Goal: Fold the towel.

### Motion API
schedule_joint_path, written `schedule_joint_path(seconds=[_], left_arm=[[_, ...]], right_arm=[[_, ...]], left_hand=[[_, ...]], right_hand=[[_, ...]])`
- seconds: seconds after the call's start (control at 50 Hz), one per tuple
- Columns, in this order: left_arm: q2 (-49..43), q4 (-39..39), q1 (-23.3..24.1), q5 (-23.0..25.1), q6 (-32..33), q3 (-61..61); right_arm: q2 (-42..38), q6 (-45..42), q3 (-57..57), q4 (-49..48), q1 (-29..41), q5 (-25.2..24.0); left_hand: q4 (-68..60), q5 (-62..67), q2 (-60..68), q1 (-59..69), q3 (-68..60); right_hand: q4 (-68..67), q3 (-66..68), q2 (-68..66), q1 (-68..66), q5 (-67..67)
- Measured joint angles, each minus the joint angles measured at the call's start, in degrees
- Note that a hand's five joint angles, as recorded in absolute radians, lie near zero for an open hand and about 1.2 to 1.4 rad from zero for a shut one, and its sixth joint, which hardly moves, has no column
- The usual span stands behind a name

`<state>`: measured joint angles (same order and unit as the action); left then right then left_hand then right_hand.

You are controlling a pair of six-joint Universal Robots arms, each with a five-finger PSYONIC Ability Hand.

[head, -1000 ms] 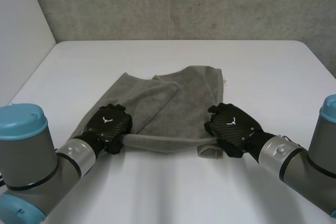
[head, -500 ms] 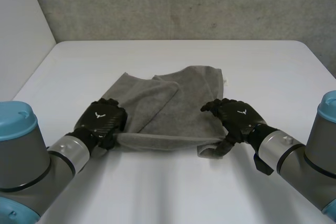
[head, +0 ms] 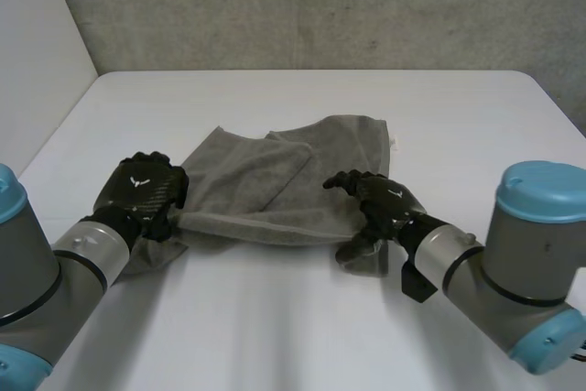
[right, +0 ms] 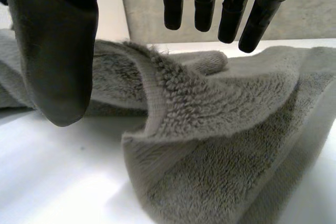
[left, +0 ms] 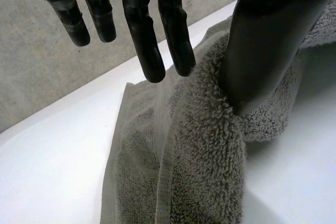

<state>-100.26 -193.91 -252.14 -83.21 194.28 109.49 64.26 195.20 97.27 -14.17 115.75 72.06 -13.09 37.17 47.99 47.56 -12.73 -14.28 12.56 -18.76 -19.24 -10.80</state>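
A grey towel (head: 275, 180) lies partly folded and rumpled in the middle of the white table (head: 293, 318). My left hand (head: 139, 191) is at its near left corner. In the left wrist view the towel (left: 199, 145) bunches up between the thumb (left: 262, 35) and the straight fingers (left: 142, 30), pinched there. My right hand (head: 385, 203) hovers over the near right corner. In the right wrist view its thumb (right: 52, 51) and fingers (right: 231, 9) stand spread above the towel (right: 220, 145), touching nothing. The near edge runs raised from the left hand and droops by the right.
A grey concrete wall (head: 320, 6) rises behind the table's far edge, and a white wall (head: 37, 52) stands to the left. A small label (head: 396, 144) sticks out at the towel's far right corner. Bare tabletop surrounds the towel.
My right hand has opened and let go of the near right corner, which has dropped. Both hands have shifted left and a little farther back, and the left has pulled the near edge along.
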Motion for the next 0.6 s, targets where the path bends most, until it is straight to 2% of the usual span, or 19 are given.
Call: schedule_joint_path(seconds=[0.14, 0.24, 0.44, 0.6], left_arm=[[0.11, 0.05, -1.1, -0.17, 0.01, 0.11], [0.45, 0.03, -2.8, -0.2, -0.15, 0.11], [2.36, -0.01, -5.67, -0.16, -0.31, 0.11], [3.3, -0.01, -7.5, -0.17, -0.31, 0.4]], right_arm=[[-4.21, 0.72, -3.07, -2.37, 2.9, 7.53], [-5.75, -1.05, -2.93, -5.14, 3.44, 10.61], [-4.45, -3.79, 0.17, -9.35, 1.62, 14.24], [0.54, -3.16, 1.49, -10.26, -2.28, 13.84]], left_hand=[[0.0, -0.01, 0.0, 0.0, 0.0], [0.0, -0.01, 0.0, 0.0, 0.0], [0.0, 0.0, 0.0, 0.0, 0.0], [0.0, -0.01, 0.0, 0.0, 0.0]], right_hand=[[0.0, 0.0, 0.0, 0.0, -0.03], [0.0, 0.0, 0.0, 0.0, -0.16], [0.0, 0.0, 0.0, 0.0, -0.29], [0.0, 0.0, 0.0, 0.0, -0.29]])
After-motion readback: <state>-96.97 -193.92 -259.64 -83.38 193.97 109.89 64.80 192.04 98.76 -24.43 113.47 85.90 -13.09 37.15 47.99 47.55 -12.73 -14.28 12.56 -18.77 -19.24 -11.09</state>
